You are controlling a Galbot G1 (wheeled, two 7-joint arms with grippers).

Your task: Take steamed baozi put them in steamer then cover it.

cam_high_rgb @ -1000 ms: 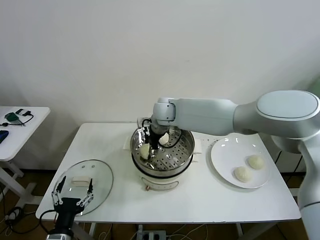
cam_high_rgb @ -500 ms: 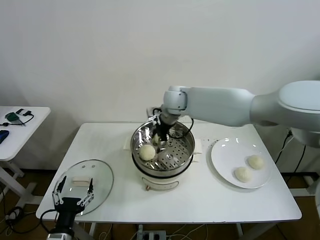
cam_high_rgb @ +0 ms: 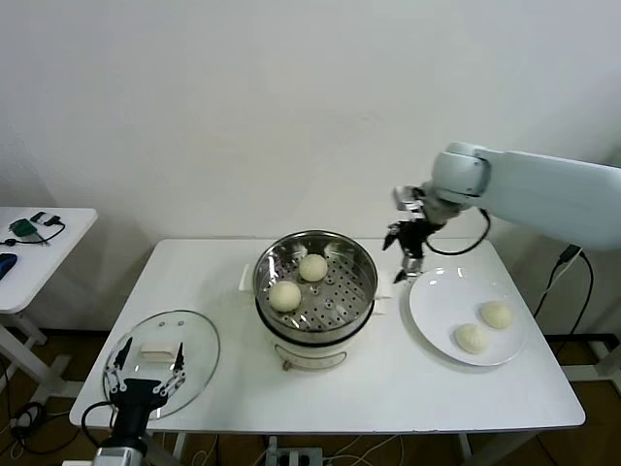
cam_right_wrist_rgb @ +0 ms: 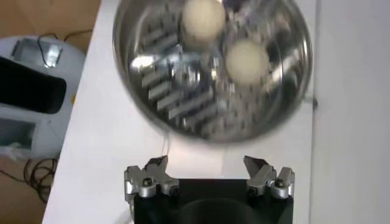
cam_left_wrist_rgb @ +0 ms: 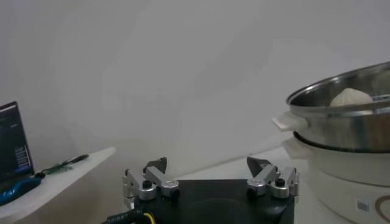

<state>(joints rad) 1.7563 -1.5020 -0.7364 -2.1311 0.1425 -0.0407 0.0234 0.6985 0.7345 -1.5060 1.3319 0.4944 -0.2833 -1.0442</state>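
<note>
**Two baozi in the steamer, two on the plate**

The right gripper (cam_high_rgb: 407, 254) hangs empty, fingers spread, above the table (cam_high_rgb: 388, 388) between the steamer (cam_high_rgb: 315, 291) and the white plate (cam_high_rgb: 432, 311). Two steamed baozi (cam_high_rgb: 285, 295) sit on the steamer's perforated tray; two others lie on the plate. The cover (cam_high_rgb: 165, 359) lies flat at the near left, where the left gripper (cam_high_rgb: 146, 379) waits with fingers released.

Two cream baozi (cam_high_rgb: 298, 282) in open steel steamer (cam_high_rgb: 315, 327), two baozi (cam_high_rgb: 483, 326) beside it, glass cover (cam_high_rgb: 162, 360) flat on table
</note>
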